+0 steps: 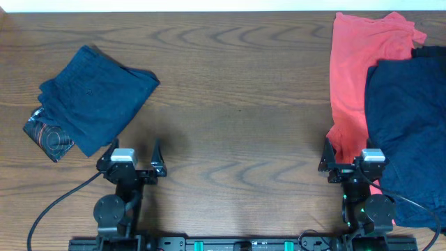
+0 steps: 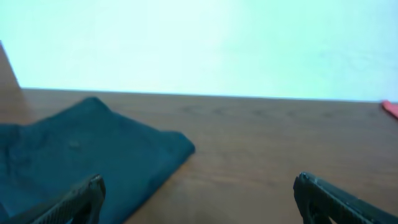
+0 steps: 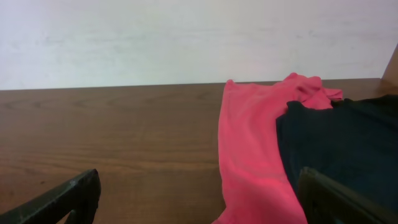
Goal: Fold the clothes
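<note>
Cloth everywhere, soft and light, and none of it is going to hold a shape on its own. Over on the right the red top (image 1: 348, 70) sprawls on the bench (image 1: 237, 104), thin fabric, rumpled at its far end, with a dark top (image 1: 408, 118) draped across its right half and running toward the near edge. Both look limp and a little clingy, so I judge a pinch at a hem corner or a shoulder beats grabbing mid-panel, which would only bunch it. Far left, a blue bundle (image 1: 94, 97) lies folded into a rough square, a patterned piece (image 1: 45, 136) peeking from under its near corner. Left end effector (image 1: 134, 150) hovers wide open just beside that bundle, holding nothing. Right end effector (image 1: 348, 157) is spread open too, empty, at the near edge of the red top
</note>
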Robot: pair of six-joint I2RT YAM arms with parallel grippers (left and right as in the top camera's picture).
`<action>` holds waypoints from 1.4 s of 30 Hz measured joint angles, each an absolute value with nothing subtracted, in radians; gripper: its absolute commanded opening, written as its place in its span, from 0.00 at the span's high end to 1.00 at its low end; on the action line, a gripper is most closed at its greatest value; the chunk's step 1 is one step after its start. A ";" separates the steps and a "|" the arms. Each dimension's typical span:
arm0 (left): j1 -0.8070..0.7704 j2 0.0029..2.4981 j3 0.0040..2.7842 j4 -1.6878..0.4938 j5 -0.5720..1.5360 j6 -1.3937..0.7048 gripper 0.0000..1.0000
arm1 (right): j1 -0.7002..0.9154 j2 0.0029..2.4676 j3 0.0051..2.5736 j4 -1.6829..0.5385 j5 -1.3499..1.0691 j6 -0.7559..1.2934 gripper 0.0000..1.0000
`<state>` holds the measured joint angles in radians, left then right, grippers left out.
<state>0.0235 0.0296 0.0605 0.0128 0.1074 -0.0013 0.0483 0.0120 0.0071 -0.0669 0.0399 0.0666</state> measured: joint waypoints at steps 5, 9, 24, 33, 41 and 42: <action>0.036 0.024 0.009 0.042 0.092 -0.001 0.02 | 0.048 0.012 0.007 -0.067 0.040 0.067 0.01; 0.036 0.016 0.006 0.005 0.083 -0.001 0.02 | 0.048 0.012 0.007 -0.067 0.040 0.067 0.01; 0.036 0.012 0.014 -0.020 0.067 -0.001 0.02 | 0.048 0.012 0.007 -0.067 0.040 0.067 0.01; 0.036 0.012 0.014 -0.020 0.067 -0.001 0.02 | 0.048 0.012 0.007 -0.067 0.040 0.067 0.01; 0.036 0.012 0.014 -0.020 0.067 -0.001 0.02 | 0.048 0.012 0.007 -0.067 0.040 0.067 0.01; 0.036 0.012 0.014 -0.020 0.067 -0.001 0.02 | 0.048 0.012 0.007 -0.067 0.040 0.067 0.01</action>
<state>0.0360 0.0120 0.0135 -0.0196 0.0666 -0.0013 0.0483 0.0120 0.0071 -0.0669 0.0399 0.0666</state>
